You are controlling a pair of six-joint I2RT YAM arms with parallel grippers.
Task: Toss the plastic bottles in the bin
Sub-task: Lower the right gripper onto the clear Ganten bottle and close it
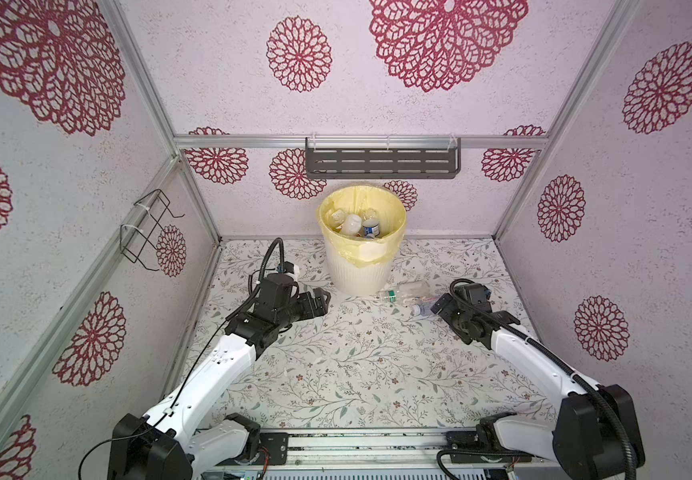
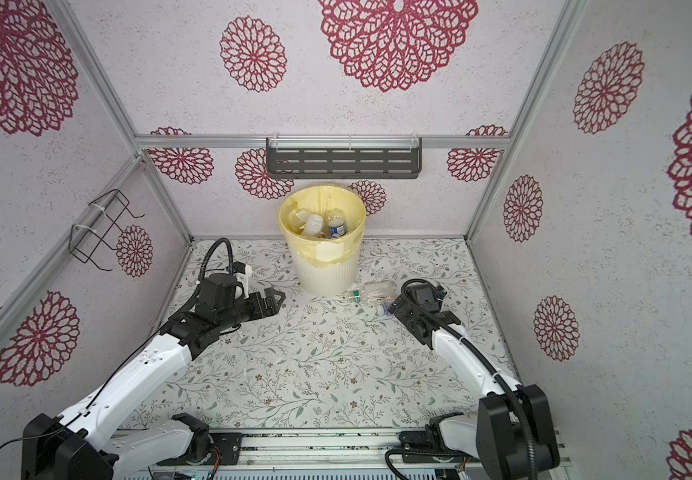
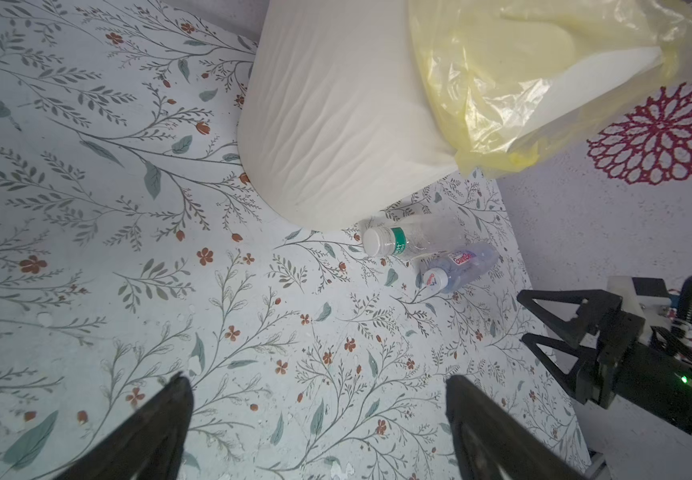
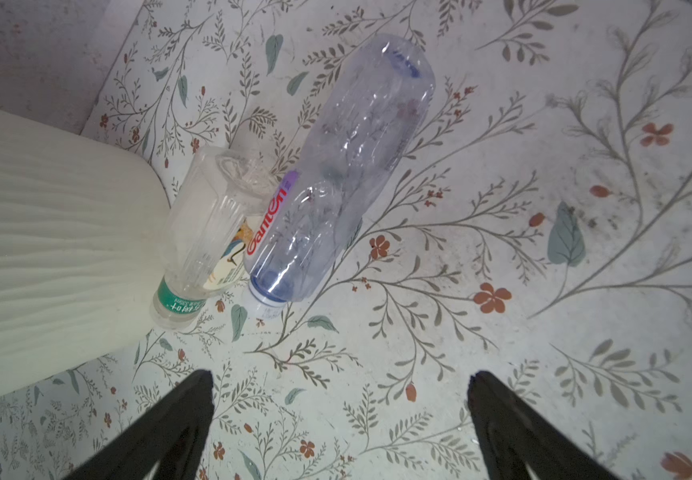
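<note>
the floral table lay bare across its middle and front, open ground between the 2 arms. the bin stood upright at the table's far edge, close to the back wall, about midway between the side walls, with its yellow bag folded over the rim. several bottles lay inside it.

2 more lay on their sides on the table just right of the bin's foot, touching each other. a clear green-banded bottle was nearest the bin, though i could not tell whether it touched it. a blue-tinted bottle lay on its outer side. both caps were turned away from the right gripper, which was spread wide and empty, low over the table. the right wall rose beyond the bottles at the table's edge.

the left gripper was also spread wide and held nothing. it sat near the left of the bin's foot, apart from it. the rounded foot bulged partly between it and the 2 bottles, though both showed past it in the left wrist view.

a grey shelf hung on the back wall above the bin, and a wire rack on the left wall, both well above the table.
</note>
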